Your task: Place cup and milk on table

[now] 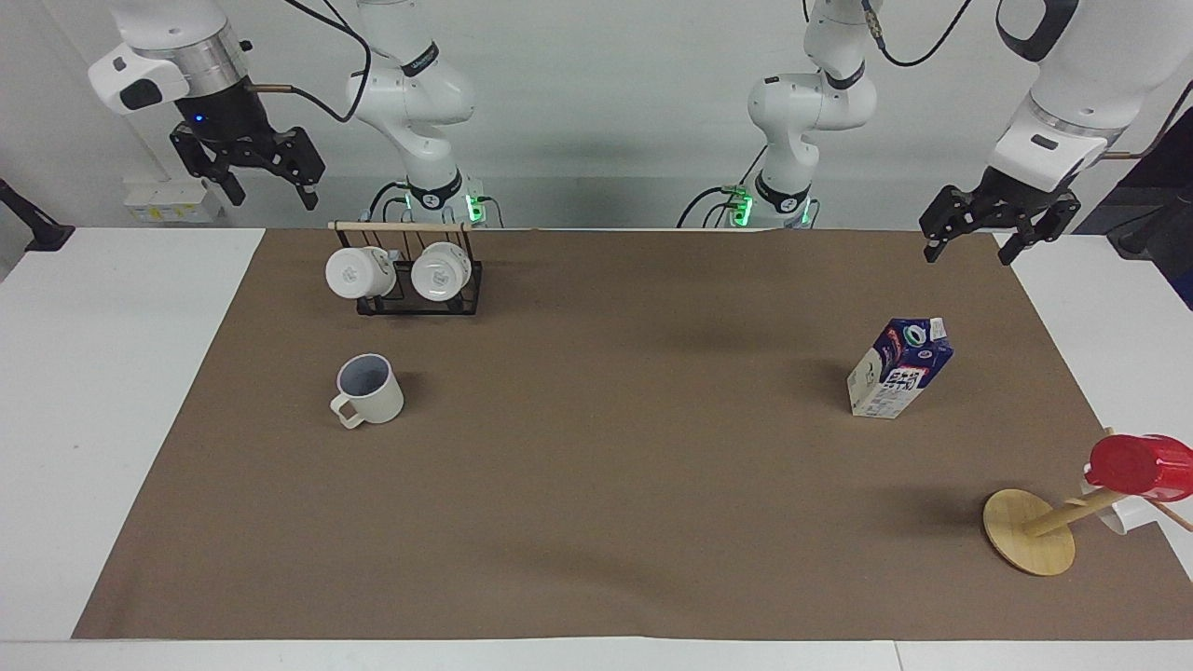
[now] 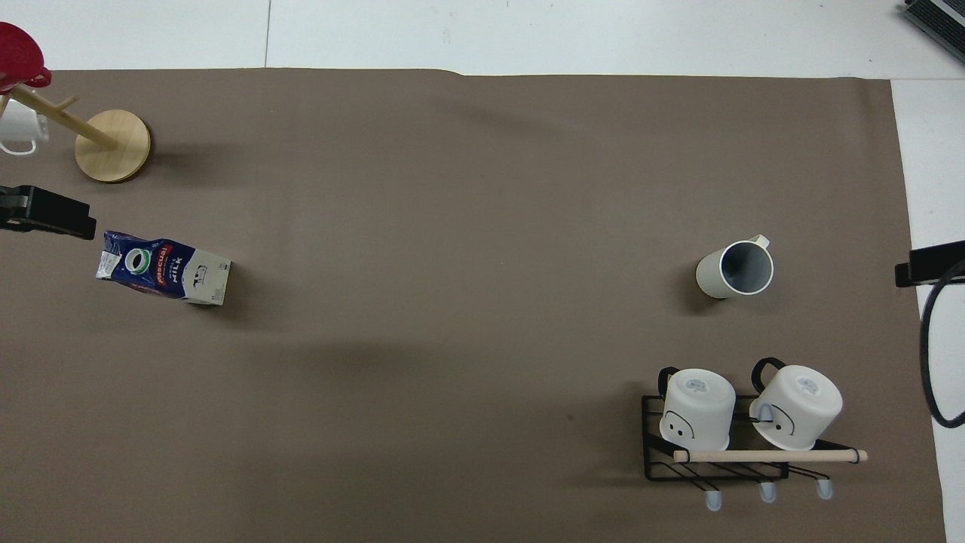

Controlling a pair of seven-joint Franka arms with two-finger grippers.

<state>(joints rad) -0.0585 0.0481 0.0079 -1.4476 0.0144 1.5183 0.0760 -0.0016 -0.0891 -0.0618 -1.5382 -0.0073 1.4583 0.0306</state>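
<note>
The cup (image 1: 368, 390) (image 2: 735, 269), a cream-white mug with a grey-lavender inside, stands upright on the brown mat (image 1: 606, 485) (image 2: 452, 226) of the table, toward the right arm's end. The milk (image 1: 899, 368) (image 2: 162, 269), a blue and white carton, stands upright on the mat toward the left arm's end. My right gripper (image 1: 273, 198) (image 2: 931, 264) is open and empty, raised over the mat at its own end. My left gripper (image 1: 969, 253) (image 2: 45, 215) is open and empty, raised over the mat, above the milk.
A black wire rack (image 1: 407, 298) (image 2: 663, 460) holding two white mugs stands nearer to the robots than the cup. A wooden mug tree (image 1: 1030, 531) (image 2: 113, 143) with a red cup (image 1: 1137, 464) (image 2: 19, 53) and a white mug (image 2: 19, 128) stands farther than the milk.
</note>
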